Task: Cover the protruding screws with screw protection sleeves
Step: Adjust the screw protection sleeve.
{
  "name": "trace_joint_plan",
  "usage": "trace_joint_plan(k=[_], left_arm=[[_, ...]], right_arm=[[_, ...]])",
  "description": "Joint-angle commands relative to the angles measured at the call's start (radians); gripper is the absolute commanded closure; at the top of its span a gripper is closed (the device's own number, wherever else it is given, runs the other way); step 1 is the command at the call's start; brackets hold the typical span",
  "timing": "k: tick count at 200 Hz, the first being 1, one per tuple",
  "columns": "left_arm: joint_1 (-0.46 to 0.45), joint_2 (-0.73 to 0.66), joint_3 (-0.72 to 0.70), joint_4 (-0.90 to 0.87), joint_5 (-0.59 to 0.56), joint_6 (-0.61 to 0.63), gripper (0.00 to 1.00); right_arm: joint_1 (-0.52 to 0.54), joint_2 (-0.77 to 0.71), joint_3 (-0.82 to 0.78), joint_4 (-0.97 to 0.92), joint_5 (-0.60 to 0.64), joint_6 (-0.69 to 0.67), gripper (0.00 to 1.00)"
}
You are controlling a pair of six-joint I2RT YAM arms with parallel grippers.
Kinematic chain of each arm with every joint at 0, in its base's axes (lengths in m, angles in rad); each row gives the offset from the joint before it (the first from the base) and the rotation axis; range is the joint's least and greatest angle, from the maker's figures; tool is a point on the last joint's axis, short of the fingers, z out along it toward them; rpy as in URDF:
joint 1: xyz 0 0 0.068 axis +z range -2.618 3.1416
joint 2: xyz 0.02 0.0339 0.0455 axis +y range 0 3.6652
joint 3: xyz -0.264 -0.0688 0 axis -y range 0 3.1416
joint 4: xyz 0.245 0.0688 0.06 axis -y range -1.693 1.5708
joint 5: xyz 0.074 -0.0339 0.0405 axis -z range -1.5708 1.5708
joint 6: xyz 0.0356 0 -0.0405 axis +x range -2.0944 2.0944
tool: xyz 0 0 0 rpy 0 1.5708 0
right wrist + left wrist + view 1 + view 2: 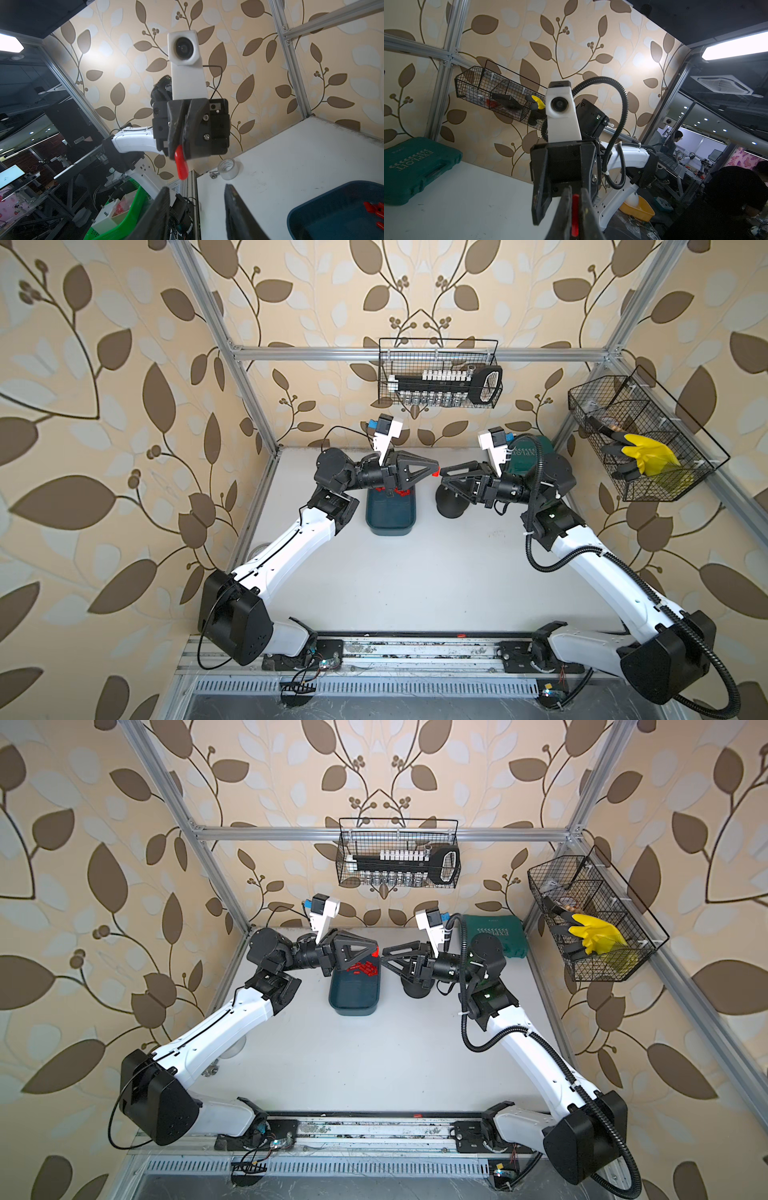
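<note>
Above the desk (pixel 415 572), between the blue tray (pixel 353 1011) of spare sleeves (pixel 365 968) and the black dome base (pixel 451 506), the left fingers (pixel 176 128) clamp one red sleeve (pixel 181 164) by its end. The right fingers (pixel 163 207), apart, sit just short; closing off-centre could flick it loose and drop it.

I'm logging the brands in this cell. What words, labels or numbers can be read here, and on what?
"EXPLOIT": pale letters beside a row of chevrons on the lid of the dark green plastic tool case, upside down in the left wrist view.
A smaller line of characters on the same lid: too small to read.
Printing on the clear tape roll: too blurred to read.
Nothing else is legible.
</note>
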State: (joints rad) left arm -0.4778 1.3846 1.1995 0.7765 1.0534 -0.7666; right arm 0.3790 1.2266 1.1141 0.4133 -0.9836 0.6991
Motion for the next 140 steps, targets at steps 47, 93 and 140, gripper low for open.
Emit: trace_joint_plan(k=[47,93,140], left_arm=[[-0.013,-0.047,0.002,0.032,0.023,0.025,0.91],[-0.016,-0.047,-0.009,0.035,0.015,0.035,0.91],[-0.018,-0.054,-0.003,0.010,0.012,0.056,0.90]], right_arm=[[0.023,0.034,0.075,-0.015,-0.003,-0.008,0.67],[0.040,0.037,0.087,0.000,-0.014,0.000,0.66],[0.046,0.045,0.103,-0.043,-0.008,-0.027,0.86]])
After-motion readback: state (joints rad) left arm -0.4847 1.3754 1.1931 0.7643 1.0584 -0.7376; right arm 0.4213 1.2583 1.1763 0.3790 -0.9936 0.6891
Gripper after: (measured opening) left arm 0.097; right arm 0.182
